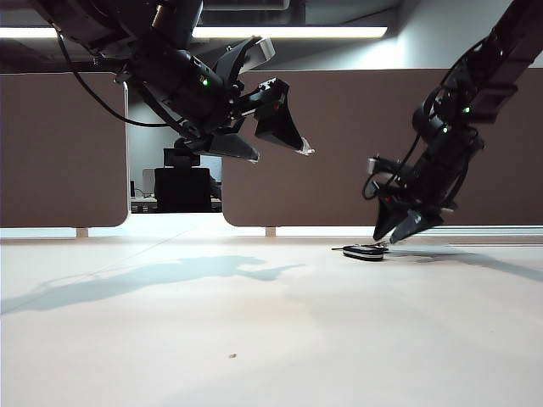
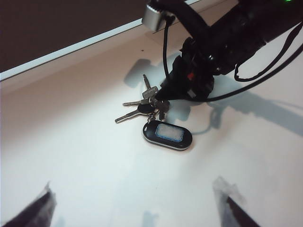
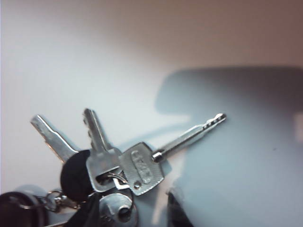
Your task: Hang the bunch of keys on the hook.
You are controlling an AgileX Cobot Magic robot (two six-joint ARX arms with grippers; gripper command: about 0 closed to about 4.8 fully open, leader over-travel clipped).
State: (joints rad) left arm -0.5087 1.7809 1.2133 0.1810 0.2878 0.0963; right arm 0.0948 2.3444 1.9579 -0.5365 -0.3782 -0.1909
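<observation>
The bunch of keys (image 1: 363, 252) lies flat on the white table, right of the middle, its black oval fob (image 2: 168, 135) beside several fanned silver keys (image 2: 139, 108). My right gripper (image 1: 399, 236) points down at the key end of the bunch. Its dark fingertips (image 3: 177, 213) stand apart on either side of a round key head (image 3: 118, 208), with a gap showing beside it. In the right wrist view the silver keys (image 3: 142, 170) fill the near field. My left gripper (image 1: 282, 153) hangs high over the table's left half, open and empty, and its wrist view looks down on the bunch past its own open gripper (image 2: 135, 198). The hook is out of view.
Brown partition panels (image 1: 59, 144) stand behind the table's far edge (image 1: 170, 231), with a dark office chair (image 1: 181, 188) seen through the gap. A tiny speck (image 1: 232, 355) lies on the near tabletop. The right arm's cables (image 2: 265, 66) hang over the keys.
</observation>
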